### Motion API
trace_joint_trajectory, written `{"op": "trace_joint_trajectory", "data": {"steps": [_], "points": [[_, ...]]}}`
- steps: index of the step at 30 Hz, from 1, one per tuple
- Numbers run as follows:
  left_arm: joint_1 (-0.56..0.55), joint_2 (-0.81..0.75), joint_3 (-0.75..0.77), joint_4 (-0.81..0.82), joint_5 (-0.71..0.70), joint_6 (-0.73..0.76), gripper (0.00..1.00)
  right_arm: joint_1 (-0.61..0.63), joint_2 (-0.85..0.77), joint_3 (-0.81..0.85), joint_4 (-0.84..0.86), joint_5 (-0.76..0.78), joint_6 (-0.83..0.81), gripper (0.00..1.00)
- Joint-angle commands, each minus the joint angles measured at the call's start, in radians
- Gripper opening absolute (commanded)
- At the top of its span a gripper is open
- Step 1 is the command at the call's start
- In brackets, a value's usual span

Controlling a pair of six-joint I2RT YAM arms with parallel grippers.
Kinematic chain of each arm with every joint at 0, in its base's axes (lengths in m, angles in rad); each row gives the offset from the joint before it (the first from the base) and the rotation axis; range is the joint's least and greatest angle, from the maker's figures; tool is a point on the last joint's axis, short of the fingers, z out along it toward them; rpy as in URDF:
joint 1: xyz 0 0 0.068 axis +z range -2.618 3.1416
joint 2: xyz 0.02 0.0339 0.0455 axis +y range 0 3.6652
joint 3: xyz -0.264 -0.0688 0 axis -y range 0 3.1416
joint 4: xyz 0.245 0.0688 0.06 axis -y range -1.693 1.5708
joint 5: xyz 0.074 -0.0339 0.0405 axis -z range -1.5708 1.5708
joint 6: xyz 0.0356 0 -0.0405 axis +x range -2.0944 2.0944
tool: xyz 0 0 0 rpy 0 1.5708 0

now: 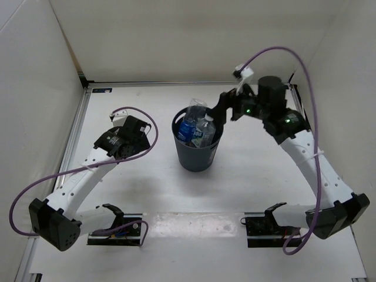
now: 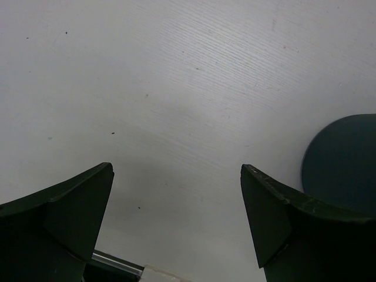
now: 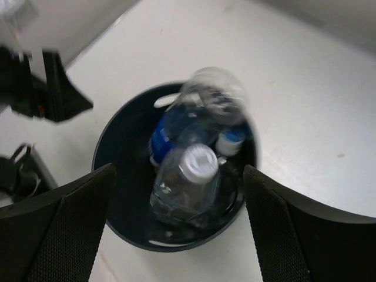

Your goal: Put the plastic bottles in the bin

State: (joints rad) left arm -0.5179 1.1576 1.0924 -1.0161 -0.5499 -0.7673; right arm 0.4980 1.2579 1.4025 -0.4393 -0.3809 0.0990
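The dark grey-blue bin (image 1: 197,154) stands at the table's middle. It holds a clear bottle with a blue label (image 1: 187,128) and a clear bottle with a white cap (image 1: 205,133). The clear end of the blue-label bottle (image 3: 214,94) sticks up above the far rim. In the right wrist view the bin (image 3: 126,147) lies below the fingers, with the blue-label bottle (image 3: 167,129), the white-capped bottle (image 3: 188,176) and a blue cap (image 3: 230,141) inside. No orange bottle shows. My right gripper (image 1: 221,111) (image 3: 179,176) is open and empty over the bin's right rim. My left gripper (image 1: 130,130) (image 2: 176,176) is open and empty over bare table, left of the bin (image 2: 343,158).
White walls close in the table at the back and on both sides. A metal rail (image 1: 79,126) runs along the left edge. Two black stands (image 1: 114,232) (image 1: 264,229) sit at the near edge. Purple cables loop off both arms. The left arm (image 3: 35,82) shows beyond the bin.
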Motion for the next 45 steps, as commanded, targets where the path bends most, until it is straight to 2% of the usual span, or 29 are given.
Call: {"op": "trace_joint_trajectory", "data": {"steps": [1, 2, 4, 5, 7, 8, 11, 13, 15, 18, 22, 25, 27, 31, 34, 36, 40, 42, 45], "points": [[0.009, 0.007, 0.021, 0.008, -0.008, 0.003, 1.0, -0.116, -0.02, 0.156, 0.057, 0.013, 0.034, 0.9], [0.01, 0.01, 0.021, 0.007, -0.007, 0.006, 1.0, -0.137, -0.009, 0.229, 0.053, 0.007, 0.057, 0.9], [0.012, 0.014, 0.027, 0.005, -0.007, 0.011, 1.0, -0.219, 0.014, 0.268, 0.044, 0.002, 0.096, 0.9], [0.012, 0.016, 0.029, 0.008, -0.007, 0.013, 1.0, -0.299, 0.02, 0.301, 0.027, -0.001, 0.117, 0.9], [0.016, 0.014, 0.031, 0.005, -0.005, 0.016, 1.0, -0.355, 0.052, 0.349, -0.005, -0.015, 0.145, 0.9], [0.018, 0.011, 0.031, 0.005, -0.007, 0.017, 1.0, -0.433, 0.057, 0.371, -0.041, -0.042, 0.157, 0.9], [0.021, 0.005, 0.02, 0.01, -0.008, 0.019, 1.0, -0.53, 0.072, 0.371, -0.145, -0.117, 0.174, 0.9], [0.03, -0.01, 0.009, 0.011, -0.013, 0.02, 1.0, -0.555, 0.072, 0.351, -0.261, -0.157, 0.122, 0.9], [0.035, -0.03, -0.002, 0.025, -0.012, 0.025, 1.0, -0.558, 0.057, 0.308, -0.353, -0.132, 0.044, 0.9], [0.041, -0.074, -0.029, 0.063, -0.005, 0.054, 1.0, -0.576, 0.008, 0.221, -0.383, -0.043, -0.057, 0.9], [0.051, -0.134, -0.055, 0.114, -0.037, 0.098, 1.0, -0.638, -0.034, 0.08, -0.406, -0.163, -0.132, 0.9], [0.05, -0.206, -0.08, 0.203, -0.039, 0.188, 1.0, -0.615, -0.073, -0.031, -0.38, -0.11, -0.116, 0.9], [0.05, -0.266, -0.115, 0.303, -0.019, 0.227, 1.0, -0.602, -0.1, -0.069, -0.389, -0.111, -0.133, 0.9], [0.048, -0.332, -0.256, 0.468, 0.12, 0.289, 1.0, -0.59, -0.132, -0.109, -0.406, -0.07, -0.182, 0.9], [0.052, -0.363, -0.281, 0.487, 0.178, 0.26, 1.0, -0.564, -0.158, -0.16, -0.415, -0.01, -0.223, 0.9], [0.05, -0.358, -0.276, 0.485, 0.209, 0.292, 1.0, -0.555, -0.166, -0.175, -0.429, -0.001, -0.268, 0.9], [0.045, -0.396, -0.292, 0.477, 0.079, 0.281, 1.0, -0.556, -0.17, -0.188, -0.452, 0.01, -0.289, 0.9], [0.038, -0.432, -0.356, 0.537, 0.021, 0.319, 1.0, -0.564, -0.169, -0.194, -0.455, 0.008, -0.286, 0.9], [0.033, -0.538, -0.451, 0.648, 0.013, 0.442, 1.0, -0.578, -0.17, -0.206, -0.458, -0.03, -0.286, 0.9]]}}
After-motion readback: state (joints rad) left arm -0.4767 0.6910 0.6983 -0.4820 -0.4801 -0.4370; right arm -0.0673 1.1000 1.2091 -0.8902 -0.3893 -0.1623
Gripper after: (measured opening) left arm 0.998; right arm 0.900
